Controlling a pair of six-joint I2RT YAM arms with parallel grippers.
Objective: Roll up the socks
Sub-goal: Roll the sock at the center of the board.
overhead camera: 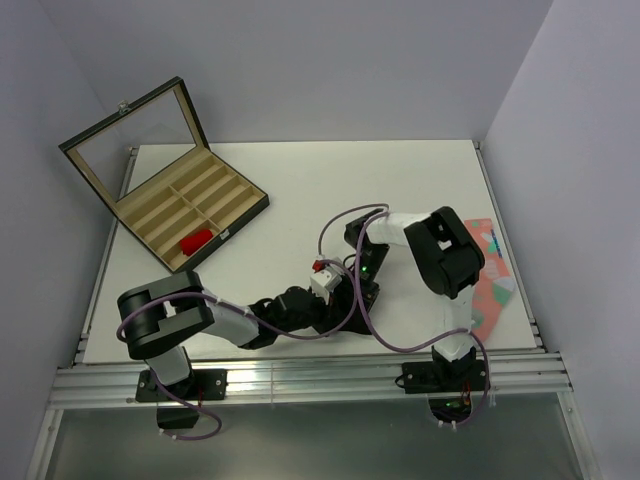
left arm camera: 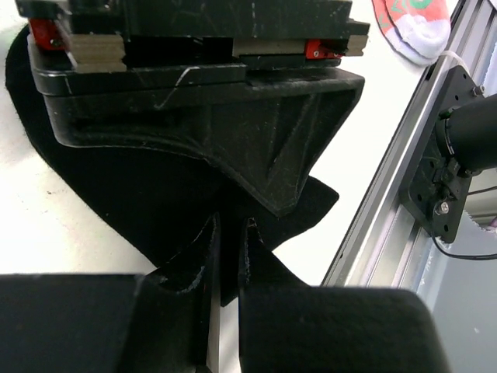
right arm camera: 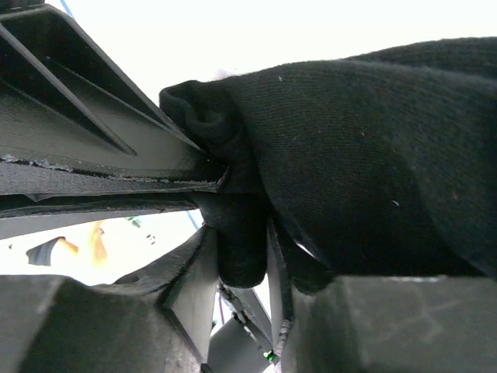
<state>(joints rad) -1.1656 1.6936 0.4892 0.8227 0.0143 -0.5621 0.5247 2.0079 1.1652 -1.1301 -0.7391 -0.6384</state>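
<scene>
On the worktop (overhead camera: 300, 180), lower centre in the overhead view, lies the black sock (left arm camera: 93, 194). Left fingers (left arm camera: 260, 311) pinch its edge; right fingers (right arm camera: 186, 295) are opening around a bunched fold. Rolling well likely needs both pinches firm, turning evenly, fabric taut.

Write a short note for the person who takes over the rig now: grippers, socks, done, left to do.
Left gripper: shut on an edge of the black sock.
Right gripper: opening around a fold of the same sock, facing the left one.
Black sock: mostly flat on the table, not rolled.
Red sock: in a compartment of the open box; seems done.
Left to do: roll the black sock.
</scene>
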